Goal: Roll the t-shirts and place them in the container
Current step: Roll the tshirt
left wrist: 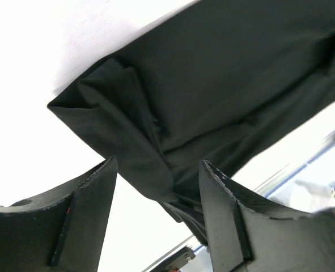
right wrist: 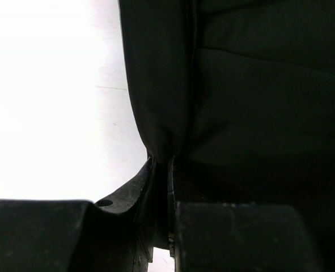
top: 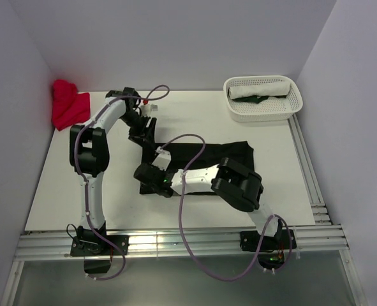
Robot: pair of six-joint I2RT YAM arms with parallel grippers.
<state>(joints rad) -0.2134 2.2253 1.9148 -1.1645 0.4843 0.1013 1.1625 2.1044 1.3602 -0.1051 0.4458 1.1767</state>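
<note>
**A:** What is the right gripper doing?

**B:** The right gripper [right wrist: 168, 170] is clamped on a fold of the black t-shirt [right wrist: 258, 102]. The cloth is drawn up into the thin slit between its jaws.

**A:** And the left one?

**B:** The left gripper [left wrist: 157, 167] stands wide apart and grips nothing. A crumpled corner of the same shirt lies just ahead of its fingers [left wrist: 88, 215], and a ridge of cloth runs down into the gap between them.

**A:** Where is the shirt lying?

**B:** It is spread flat in the middle of the table [top: 194, 111]. The right gripper is at its near left corner and the left gripper is at its far left corner.

**A:** Anything else around?

**B:** A red t-shirt [top: 68, 105] is bunched in the far left corner, against the wall. At the far right stands a white basket [top: 265, 116]. It holds a rolled white t-shirt [top: 265, 88] with a dark green t-shirt [top: 255, 99] touching its near side.
</note>
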